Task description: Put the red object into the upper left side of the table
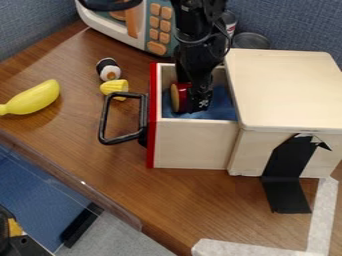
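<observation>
The black gripper (194, 100) hangs down inside the open wooden drawer (194, 145), near the drawer's middle. Against the gripper's left side is the red object (179, 97), a small round piece with a tan end face. The gripper covers part of it, and whether it is held cannot be made out. Blue cloth (220, 107) lines the drawer floor beneath them.
A black handle (104, 120) juts left from the drawer's red front. Left of it on the table (87, 150) lie a banana (35, 98), a yellow piece (114, 87) and a black-and-white piece (108, 69). A toy microwave (119, 29) stands behind; the wooden cabinet (287, 90) is at right.
</observation>
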Action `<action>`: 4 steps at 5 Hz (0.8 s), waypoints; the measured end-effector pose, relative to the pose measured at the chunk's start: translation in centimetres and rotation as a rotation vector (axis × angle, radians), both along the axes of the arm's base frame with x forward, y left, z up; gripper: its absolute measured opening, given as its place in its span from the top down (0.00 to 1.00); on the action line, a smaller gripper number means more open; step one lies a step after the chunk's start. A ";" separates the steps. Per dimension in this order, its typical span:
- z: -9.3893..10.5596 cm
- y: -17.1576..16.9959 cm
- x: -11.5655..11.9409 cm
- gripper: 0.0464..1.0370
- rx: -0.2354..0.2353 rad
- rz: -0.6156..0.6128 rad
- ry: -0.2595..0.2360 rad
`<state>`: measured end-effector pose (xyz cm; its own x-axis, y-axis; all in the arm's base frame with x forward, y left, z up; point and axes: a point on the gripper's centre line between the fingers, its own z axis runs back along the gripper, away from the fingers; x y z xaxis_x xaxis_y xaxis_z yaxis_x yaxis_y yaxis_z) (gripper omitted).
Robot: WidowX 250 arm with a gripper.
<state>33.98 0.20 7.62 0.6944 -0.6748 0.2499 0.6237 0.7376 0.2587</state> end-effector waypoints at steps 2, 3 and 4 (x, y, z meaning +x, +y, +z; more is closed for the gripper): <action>-0.9 -0.4 0.2 0.04 0.031 -0.007 -0.003; -1.4 -0.3 0.3 0.09 0.031 -0.004 0.024; -1.3 0.1 0.1 0.31 0.012 0.006 0.036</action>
